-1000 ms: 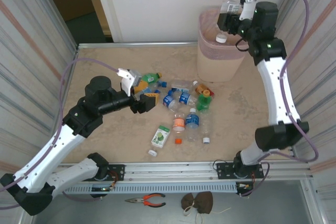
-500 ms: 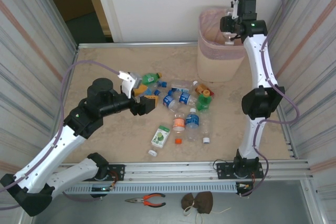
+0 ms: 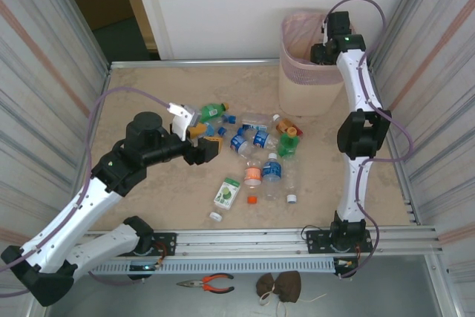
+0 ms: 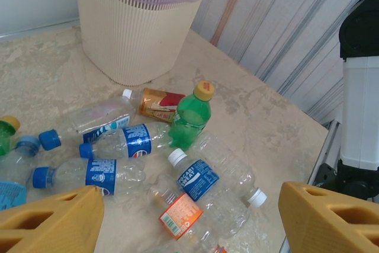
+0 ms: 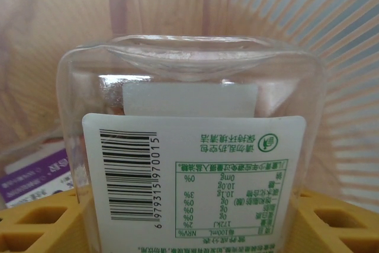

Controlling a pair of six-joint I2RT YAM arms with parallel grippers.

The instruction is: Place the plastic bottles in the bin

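Clamping a clear bottle (image 5: 189, 117), the right pincer (image 5: 189, 224) is hanging in the bin (image 3: 300, 98). Many bottles (image 4: 112, 176) are lying before the parted left pincer (image 4: 189, 217).

Counting roughly a dozen plastic bottles (image 3: 272, 171) lying mid-table, one more bottle (image 5: 192, 164) hanging over the single far-right bin (image 3: 308, 94).

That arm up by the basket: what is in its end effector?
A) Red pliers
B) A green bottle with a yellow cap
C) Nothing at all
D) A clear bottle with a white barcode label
D: the right wrist view shows a clear bottle with a white barcode label between the yellow fingers of the right end effector, with the pink-lined mesh of the bin behind it.
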